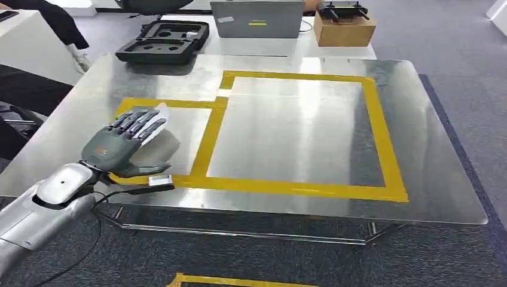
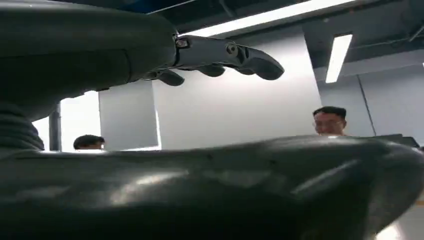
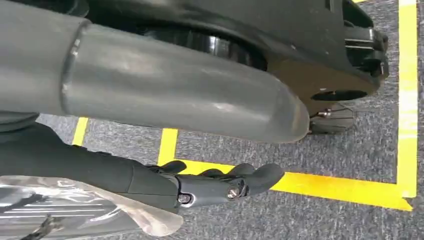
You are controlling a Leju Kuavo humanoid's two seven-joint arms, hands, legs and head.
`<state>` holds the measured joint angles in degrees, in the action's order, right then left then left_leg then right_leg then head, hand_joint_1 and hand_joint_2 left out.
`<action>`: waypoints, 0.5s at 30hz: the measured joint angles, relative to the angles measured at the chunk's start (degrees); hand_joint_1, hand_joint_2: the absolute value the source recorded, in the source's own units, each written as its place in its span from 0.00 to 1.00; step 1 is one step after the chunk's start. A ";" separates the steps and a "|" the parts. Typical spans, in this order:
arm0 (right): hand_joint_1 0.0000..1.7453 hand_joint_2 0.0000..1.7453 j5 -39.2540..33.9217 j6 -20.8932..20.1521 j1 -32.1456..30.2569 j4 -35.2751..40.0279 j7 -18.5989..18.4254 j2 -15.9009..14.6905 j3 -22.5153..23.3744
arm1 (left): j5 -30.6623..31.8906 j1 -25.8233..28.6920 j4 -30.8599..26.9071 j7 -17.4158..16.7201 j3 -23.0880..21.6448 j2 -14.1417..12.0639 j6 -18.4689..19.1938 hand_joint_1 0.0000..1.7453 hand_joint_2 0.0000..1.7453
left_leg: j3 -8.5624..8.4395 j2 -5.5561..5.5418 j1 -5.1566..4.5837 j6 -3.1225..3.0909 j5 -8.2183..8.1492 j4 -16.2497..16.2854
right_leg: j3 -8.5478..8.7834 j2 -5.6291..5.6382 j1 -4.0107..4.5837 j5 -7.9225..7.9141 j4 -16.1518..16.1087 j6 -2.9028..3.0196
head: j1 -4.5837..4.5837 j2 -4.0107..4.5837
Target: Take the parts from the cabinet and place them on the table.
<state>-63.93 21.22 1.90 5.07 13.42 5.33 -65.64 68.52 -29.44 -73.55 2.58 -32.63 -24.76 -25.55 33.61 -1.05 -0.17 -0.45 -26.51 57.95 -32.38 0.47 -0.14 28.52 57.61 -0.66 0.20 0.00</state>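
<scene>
One clear crinkled bag (image 3: 75,210) — perhaps plastic — in right hand (image 3: 210,187).

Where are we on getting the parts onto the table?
Done: nothing clearly finished yet. In hand: the left hand reaches over the small taped square on the table, with a clear bag at its fingertips, apparently just being set down. Left: a second bag lies against the right hand, hanging over the floor; I cannot tell whether it is gripped.
</scene>
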 joint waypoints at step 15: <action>0.00 0.00 -0.46 -1.09 0.04 -2.01 0.48 -0.02 0.07 | -0.96 -1.26 -0.40 -0.50 -1.64 1.70 -2.38 0.00 0.00 | -0.52 0.40 0.23 -1.54 1.20 -1.37 | -0.33 0.00 -0.30 0.45 -0.09 -1.28 | -0.06 0.00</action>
<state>-64.39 20.13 1.94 3.06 13.90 5.31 -65.57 67.56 -30.70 -73.94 2.08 -34.27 -23.06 -27.93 33.08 -0.65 0.06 -1.99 -25.32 56.58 -32.71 0.46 -0.44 28.97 57.52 -1.94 0.13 0.00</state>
